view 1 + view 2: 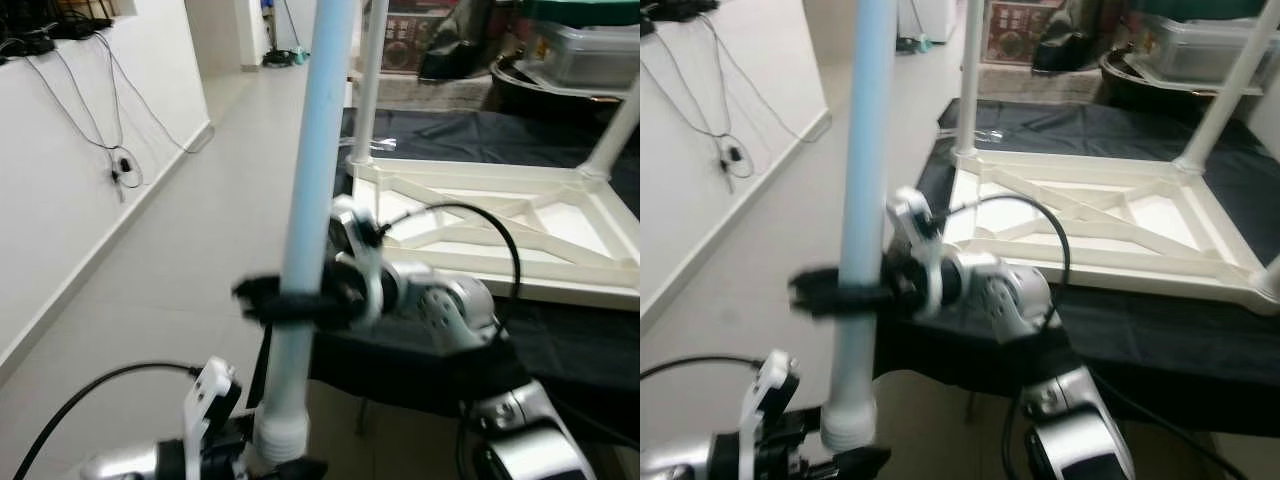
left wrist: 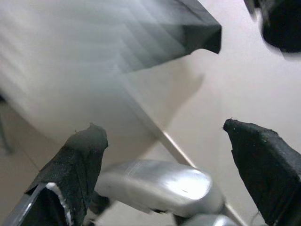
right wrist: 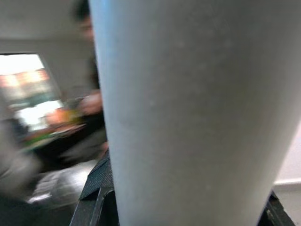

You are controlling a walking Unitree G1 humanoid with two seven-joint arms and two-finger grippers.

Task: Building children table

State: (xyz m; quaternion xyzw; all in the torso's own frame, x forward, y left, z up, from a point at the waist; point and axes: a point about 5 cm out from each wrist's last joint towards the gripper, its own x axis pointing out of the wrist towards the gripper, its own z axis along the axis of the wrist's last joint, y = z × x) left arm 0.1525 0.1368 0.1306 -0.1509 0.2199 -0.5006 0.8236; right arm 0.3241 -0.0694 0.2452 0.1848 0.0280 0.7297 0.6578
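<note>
Table leg [image 1: 312, 170] (pale blue) upright nr upturned tabletop [image 1: 500, 225] | R hand [image 1: 285, 300] clamped mid-leg, prob. to steady for fitting | L hand [image 2: 164, 155] fingers apart, at leg's base

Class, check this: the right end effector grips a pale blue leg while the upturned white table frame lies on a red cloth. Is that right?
Not quite. The cloth is black, as the right eye view shows. The right end effector does grip the pale blue leg, and the white frame lies upturned.
</note>
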